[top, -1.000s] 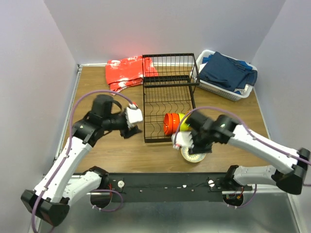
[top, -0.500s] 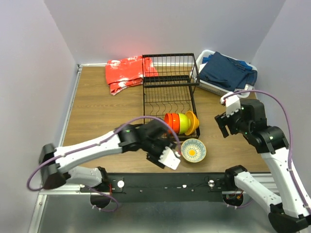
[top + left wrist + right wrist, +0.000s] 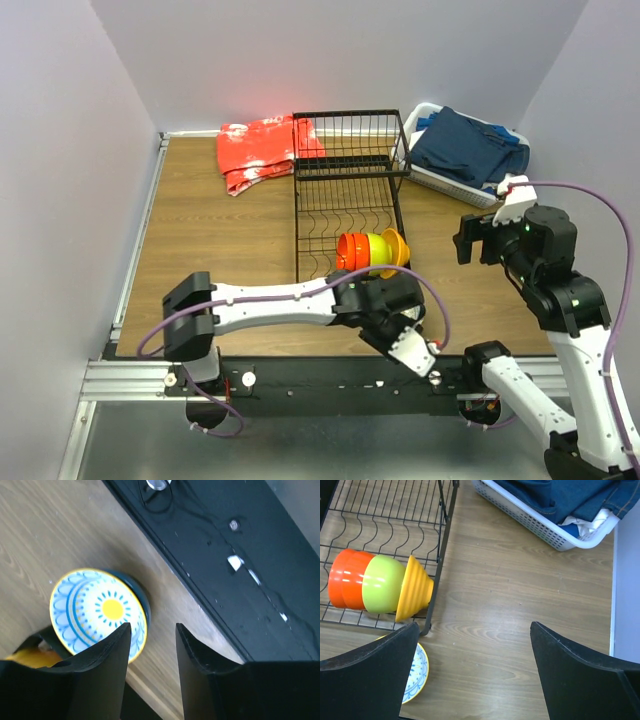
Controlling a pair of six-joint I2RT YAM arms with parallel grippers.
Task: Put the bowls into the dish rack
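At the wooden counter (image 3: 45, 535) edge, our left hand (image 3: 152, 630) has swung, half-open and empty, over the last unracked bowl (image 3: 97, 612), white with blue pattern; right hand (image 3: 474, 630) retreats wide open, empty.

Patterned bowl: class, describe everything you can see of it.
The bowl is round and glazed-looking: white inside with blue arcs and rays, a yellow centre, a yellow rim and a dark blue outside. It sits upright on the wooden table, outside the near corner of the rack. The left tool is above it, part open; contact is unclear.
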